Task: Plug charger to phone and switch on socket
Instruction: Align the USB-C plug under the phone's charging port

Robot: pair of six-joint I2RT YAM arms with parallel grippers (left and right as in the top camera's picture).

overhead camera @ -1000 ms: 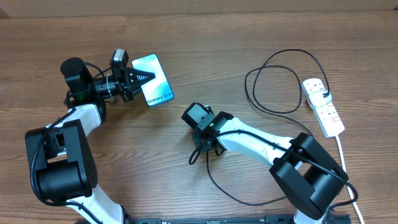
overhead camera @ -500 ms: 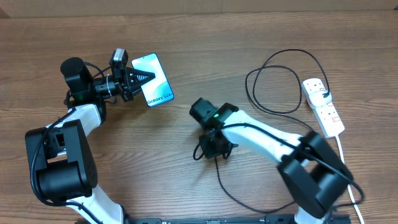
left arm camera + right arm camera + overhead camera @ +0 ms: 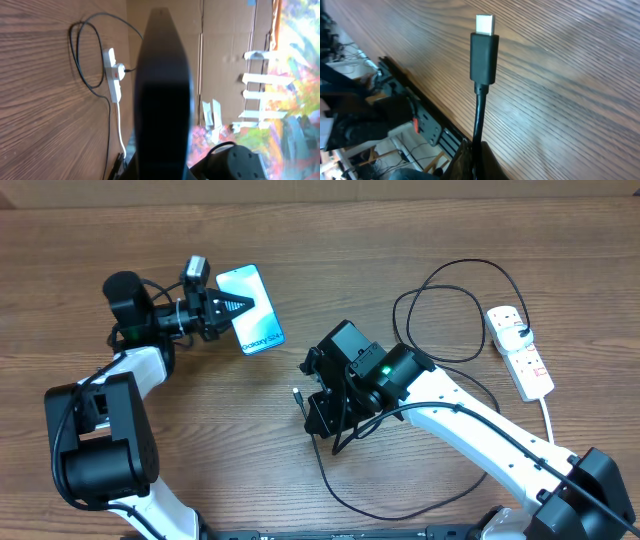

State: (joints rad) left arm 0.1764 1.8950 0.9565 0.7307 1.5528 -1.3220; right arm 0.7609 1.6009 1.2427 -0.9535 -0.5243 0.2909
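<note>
One arm has done nearly all the moving in the last second. The right gripper [image 3: 322, 412], which sat low over the table [image 3: 240, 465] short of the phone [image 3: 255, 322], has risen and turned, bringing the charger [image 3: 440, 310] up with it. Its fingers are clamped on the charger just behind the connector [image 3: 484, 55]. The connector's bright tip now stands free and points roughly toward the phone, though it is well apart from it yet.

The left gripper [image 3: 232, 305] grasps the phone by one side, tilted and seemingly clear of the table, hardly shifted from where it was. So I'd say the connector is picked up and presented, and the mating is what remains. Lining that small tip up with a port on the phone looks fiddly, and I can't make out the port in any view.

Far from the phone, beyond the right gripper, lies the socket [image 3: 522, 352], with the charger's white adapter [image 3: 505, 317] seemingly already in it. Loose loops of the charger trail between and could drag as the arm travels. Whether the socket is switched on, I can't tell.
</note>
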